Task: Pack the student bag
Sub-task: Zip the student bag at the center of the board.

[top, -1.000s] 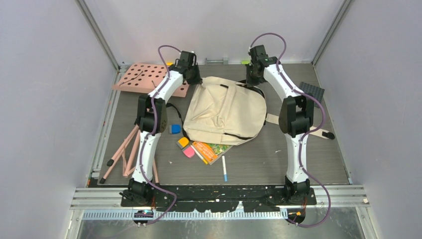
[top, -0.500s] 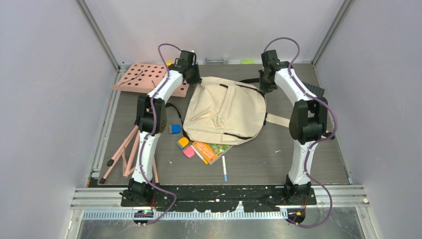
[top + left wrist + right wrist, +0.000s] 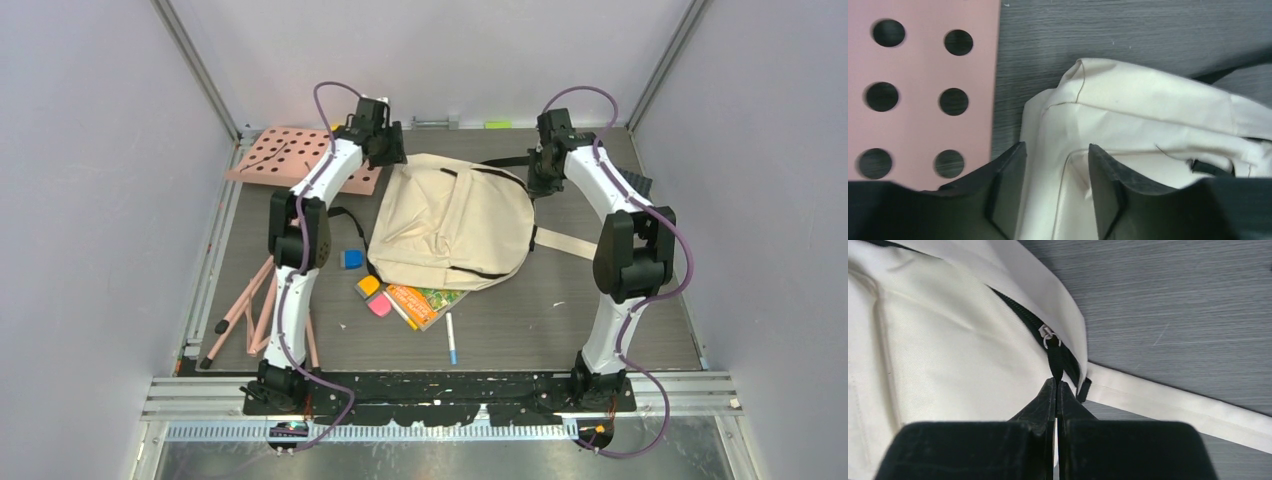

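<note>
The student bag (image 3: 455, 225), cream fabric with black straps, lies flat in the middle of the table. My left gripper (image 3: 393, 160) hovers at its far left corner. In the left wrist view it (image 3: 1055, 147) stands open, with a fold of the bag (image 3: 1148, 110) lying loose between the fingers. My right gripper (image 3: 541, 180) is at the bag's far right edge. The right wrist view shows it (image 3: 1056, 381) shut on the black zipper pull (image 3: 1055, 360), with the zipper track running along the cream fabric (image 3: 948, 340).
A pink perforated board (image 3: 290, 153) lies at the back left, next to the bag's corner (image 3: 923, 75). A book (image 3: 425, 303), orange (image 3: 367, 286), pink (image 3: 380, 305) and blue (image 3: 351, 259) erasers and a pen (image 3: 451, 338) lie near the bag's front. Pink sticks (image 3: 250, 305) lie left.
My left gripper has opened and let go of the bag's fabric. My right arm has moved to the right along the bag's far edge with the zipper pull.
</note>
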Motion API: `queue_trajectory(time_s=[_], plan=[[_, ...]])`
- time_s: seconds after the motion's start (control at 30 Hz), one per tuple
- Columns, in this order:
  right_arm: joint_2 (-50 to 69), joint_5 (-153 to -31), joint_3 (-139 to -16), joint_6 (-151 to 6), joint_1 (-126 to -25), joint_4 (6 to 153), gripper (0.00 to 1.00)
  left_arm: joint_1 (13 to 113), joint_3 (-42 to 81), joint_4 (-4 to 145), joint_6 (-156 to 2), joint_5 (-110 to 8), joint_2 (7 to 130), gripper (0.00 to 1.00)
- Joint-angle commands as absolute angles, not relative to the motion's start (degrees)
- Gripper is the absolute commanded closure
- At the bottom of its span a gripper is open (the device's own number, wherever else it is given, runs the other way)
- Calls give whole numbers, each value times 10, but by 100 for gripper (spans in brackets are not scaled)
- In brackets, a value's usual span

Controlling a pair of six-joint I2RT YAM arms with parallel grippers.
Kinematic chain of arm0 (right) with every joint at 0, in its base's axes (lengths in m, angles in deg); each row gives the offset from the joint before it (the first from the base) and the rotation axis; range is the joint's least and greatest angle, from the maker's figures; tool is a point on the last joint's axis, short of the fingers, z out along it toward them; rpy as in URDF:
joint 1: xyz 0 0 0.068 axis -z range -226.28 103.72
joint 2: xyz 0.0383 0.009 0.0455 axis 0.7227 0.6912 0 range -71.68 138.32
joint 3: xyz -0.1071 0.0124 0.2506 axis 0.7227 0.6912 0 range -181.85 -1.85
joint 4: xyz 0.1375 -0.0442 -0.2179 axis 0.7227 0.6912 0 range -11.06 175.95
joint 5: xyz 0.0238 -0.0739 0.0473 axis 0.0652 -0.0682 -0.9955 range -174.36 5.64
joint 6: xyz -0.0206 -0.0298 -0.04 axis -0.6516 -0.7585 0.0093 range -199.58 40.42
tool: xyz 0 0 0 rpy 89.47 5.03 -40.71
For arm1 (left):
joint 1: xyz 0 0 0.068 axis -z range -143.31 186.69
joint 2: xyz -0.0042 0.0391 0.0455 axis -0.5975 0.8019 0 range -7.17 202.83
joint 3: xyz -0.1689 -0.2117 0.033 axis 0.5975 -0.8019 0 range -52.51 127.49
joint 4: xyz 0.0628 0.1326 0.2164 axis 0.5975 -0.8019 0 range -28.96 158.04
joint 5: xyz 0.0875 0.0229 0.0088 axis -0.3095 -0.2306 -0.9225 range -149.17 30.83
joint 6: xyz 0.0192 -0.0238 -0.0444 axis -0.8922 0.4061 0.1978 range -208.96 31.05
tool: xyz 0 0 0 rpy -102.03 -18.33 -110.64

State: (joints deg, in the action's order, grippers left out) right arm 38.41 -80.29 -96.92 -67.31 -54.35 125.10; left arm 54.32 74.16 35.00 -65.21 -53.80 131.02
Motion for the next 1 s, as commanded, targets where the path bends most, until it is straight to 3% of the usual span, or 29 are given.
queue_trajectory(time_s=[0.0,0.17,0.4,0.97], plan=[[345,-876,-974,-646,-538,1236,99,543,712,416,-701,-530,1212,39],[346,-899,-976,-627,-538,1230,99,579,662,507,-766,-450,1179,24],[341,-909,-972,-617,-539,1228,99,632,712,485,-817,-346,1234,20],[339,-934,-962,-609,-538,1221,99,698,723,532,-830,-509,1314,11]])
